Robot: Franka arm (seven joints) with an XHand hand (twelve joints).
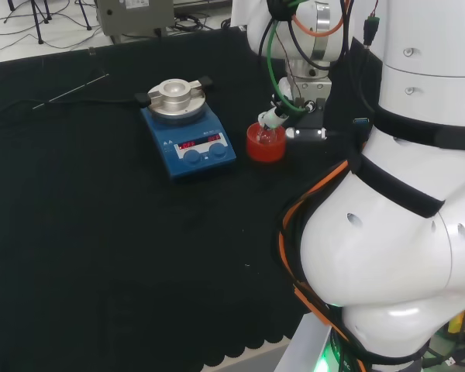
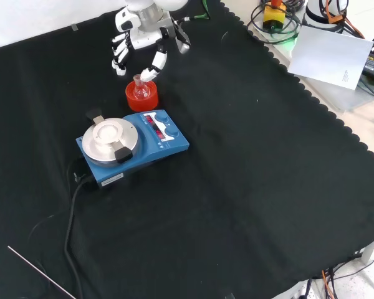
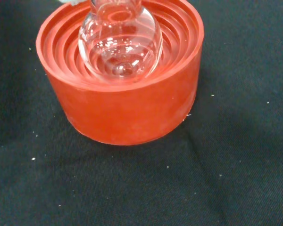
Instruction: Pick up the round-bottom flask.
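A small clear round-bottom flask stands upright in a red ribbed ring stand near the far edge of the cloth in the front view. The hand hovers just beyond it, fingers spread and fairly straight. Its thumb reaches down close beside the flask's neck; contact cannot be told. In the head view the flask and stand sit just left of the arm, with a fingertip at the neck. The wrist view looks down on the bulb seated in the stand.
A blue hotplate stirrer with a round metal top stands right beside the stand, its black cable trailing over the cloth. A thin rod lies near the cloth's front left corner in the front view. The arm's white links stand at the head view's right.
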